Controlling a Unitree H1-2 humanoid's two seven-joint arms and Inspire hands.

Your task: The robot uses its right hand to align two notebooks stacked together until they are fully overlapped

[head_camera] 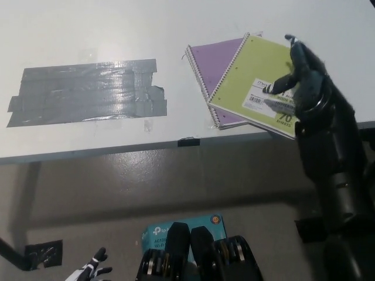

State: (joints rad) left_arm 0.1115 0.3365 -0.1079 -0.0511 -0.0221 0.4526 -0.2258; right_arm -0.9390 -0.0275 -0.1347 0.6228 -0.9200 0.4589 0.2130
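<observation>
Two spiral notebooks lie stacked at the table's right front. The green notebook (258, 82) sits on top, turned clockwise and shifted right, one corner jutting past the table edge. Beneath it the purple notebook (214, 61) shows along its left side. My black right hand (302, 76) hovers over the green notebook's right part, covering its label, fingers spread and open. It does not press on the cover. My white left hand (91, 272) hangs low at the bottom left, only its fingertips in view.
A wide patch of grey tape (88, 92) covers the white table (117, 35) at the left. A small black tape piece (188, 141) marks the table's front edge. On the floor below lies a teal box (181, 225).
</observation>
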